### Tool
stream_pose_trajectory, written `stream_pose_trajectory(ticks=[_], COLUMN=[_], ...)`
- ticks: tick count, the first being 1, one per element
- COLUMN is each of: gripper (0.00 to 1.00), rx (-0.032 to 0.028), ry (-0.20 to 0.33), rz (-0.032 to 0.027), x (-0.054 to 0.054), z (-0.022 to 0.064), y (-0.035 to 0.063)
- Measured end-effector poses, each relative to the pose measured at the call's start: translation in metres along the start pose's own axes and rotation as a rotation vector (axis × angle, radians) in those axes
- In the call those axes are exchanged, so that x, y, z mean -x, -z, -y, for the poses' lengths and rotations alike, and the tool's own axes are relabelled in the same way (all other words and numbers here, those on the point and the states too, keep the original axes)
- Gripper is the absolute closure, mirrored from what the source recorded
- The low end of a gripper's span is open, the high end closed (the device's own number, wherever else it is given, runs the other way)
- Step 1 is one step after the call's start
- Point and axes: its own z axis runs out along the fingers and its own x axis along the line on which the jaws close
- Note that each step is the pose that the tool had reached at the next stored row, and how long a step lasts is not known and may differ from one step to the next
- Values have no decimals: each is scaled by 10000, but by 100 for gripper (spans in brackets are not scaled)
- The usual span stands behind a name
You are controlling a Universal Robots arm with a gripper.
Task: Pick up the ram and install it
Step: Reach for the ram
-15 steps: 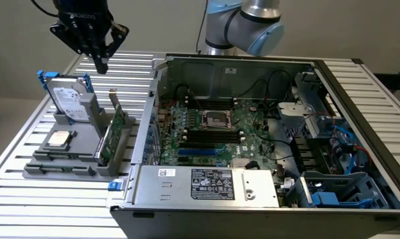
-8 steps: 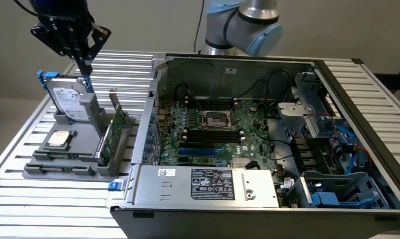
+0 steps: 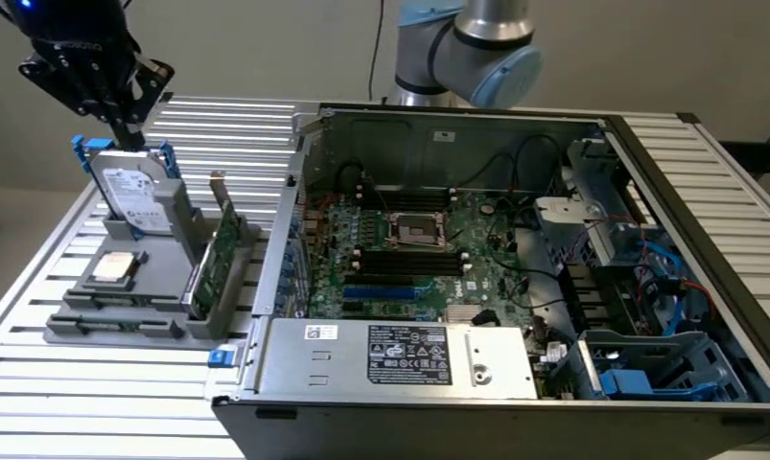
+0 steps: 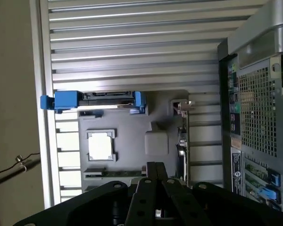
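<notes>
My gripper (image 3: 127, 141) hangs shut and holds nothing, high at the exterior view's left, just above the blue-railed hard drive (image 3: 135, 196). In the wrist view its fingers (image 4: 154, 172) are pressed together over the grey parts holder (image 4: 155, 141). The ram (image 3: 109, 324) looks like a thin dark-green stick lying in the holder's front slot, well below the gripper. The wrist view shows the ram (image 4: 111, 173) as a narrow strip beside the fingers.
The grey holder (image 3: 154, 287) also carries a square processor chip (image 3: 113, 268) and an upright green card with a metal bracket (image 3: 224, 254). The open computer case (image 3: 691, 249) fills the exterior view's right, motherboard (image 3: 410, 259) exposed. Slatted aluminium table (image 3: 52, 383) underneath.
</notes>
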Motion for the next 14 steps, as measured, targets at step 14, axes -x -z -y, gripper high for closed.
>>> stream_pose_trajectory(ticks=[14], gripper=[89], rx=[-2], ry=[55], rz=[-3], x=[-300], z=[373], y=[-58])
